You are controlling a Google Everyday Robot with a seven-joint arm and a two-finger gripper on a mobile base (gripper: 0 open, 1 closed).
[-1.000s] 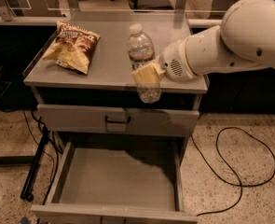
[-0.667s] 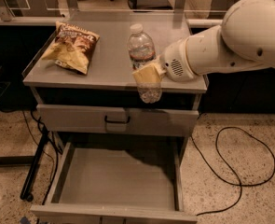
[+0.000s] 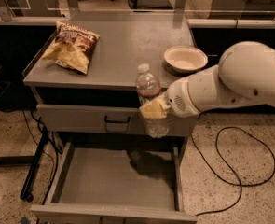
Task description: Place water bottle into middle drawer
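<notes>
Gripper (image 3: 152, 110) clamps the water bottle (image 3: 148, 85) upright, cap on top, long axis vertical, above the open middle drawer (image 3: 104, 181).

Clear ribbed water bottle (image 3: 147, 84), capped white, banded with a dark, perhaps reddish-brown label, clasped at the grey cabinet's (image 3: 127, 41) front edge by pale yellow gripper (image 3: 152, 111) on white arm (image 3: 242, 78), grey middle drawer (image 3: 109, 178) below, brown-and-yellow printed chip bag (image 3: 72, 46), cream bowl (image 3: 185, 59), speckled beige floor (image 3: 242, 204).
</notes>
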